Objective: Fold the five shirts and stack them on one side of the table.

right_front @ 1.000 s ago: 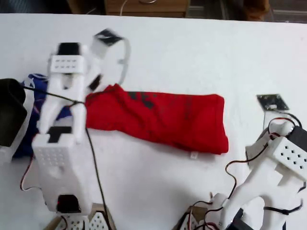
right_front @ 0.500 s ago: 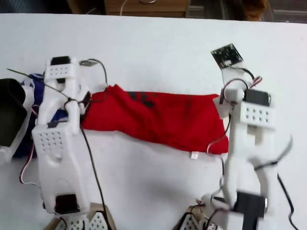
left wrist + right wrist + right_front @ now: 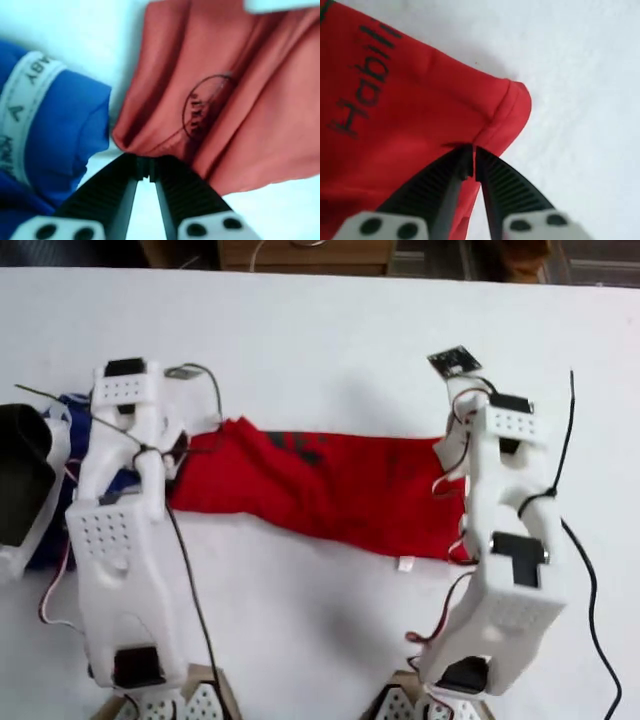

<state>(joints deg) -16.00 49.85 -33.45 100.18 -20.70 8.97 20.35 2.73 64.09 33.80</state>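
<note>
Shirt: our red shirt (image 3: 330, 490) lies mid-table (image 3: 330, 330) as a long folded band, not yet stacked | Left gripper (image 3: 146, 172): pinched together on the end nearest the blue shirt (image 3: 65, 125) | Right gripper (image 3: 472, 162): clamped on the hem at the opposite corner | Left to do, we judge: cross-fold, stacking, and most of the five shirts.

Folded shirt (image 3: 330, 490) lies crosswise on mid worktop (image 3: 330, 340). Left hand (image 3: 146, 172) sits at its left end, right hand (image 3: 472, 160) at its right-end corner. Second shirt (image 3: 55, 135) lies just left, partly under left arm.
</note>
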